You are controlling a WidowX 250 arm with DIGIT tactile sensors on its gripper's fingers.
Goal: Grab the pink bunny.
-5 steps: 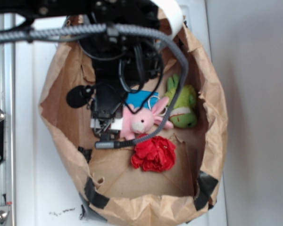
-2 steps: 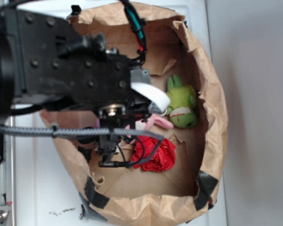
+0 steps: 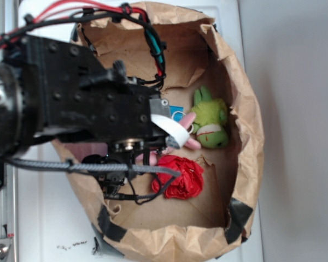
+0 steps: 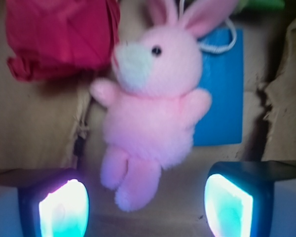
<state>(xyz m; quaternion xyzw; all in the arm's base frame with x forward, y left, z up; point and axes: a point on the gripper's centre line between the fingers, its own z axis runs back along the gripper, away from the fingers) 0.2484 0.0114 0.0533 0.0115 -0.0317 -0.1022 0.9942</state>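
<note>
In the wrist view the pink bunny [image 4: 155,113] lies on its back on the floor of the paper bag, ears pointing away and feet toward me. My gripper [image 4: 145,210] is open. Its glowing pads [image 4: 64,210] stand wide apart, one on each side of the bunny's feet, and touch nothing. From outside, the black arm [image 3: 71,103] covers most of the bunny [image 3: 192,143]; only a pink bit shows beside the white tape. The fingers themselves are hidden there.
The brown paper bag [image 3: 246,109] walls in everything. A red fabric flower [image 3: 180,176] lies close beside the bunny's head [image 4: 59,37]. A green plush toy [image 3: 210,123] sits against the right wall. A blue card [image 4: 219,89] lies under the bunny.
The arm has swung over the bag and now hides most of the bunny from outside. The toys have not moved.
</note>
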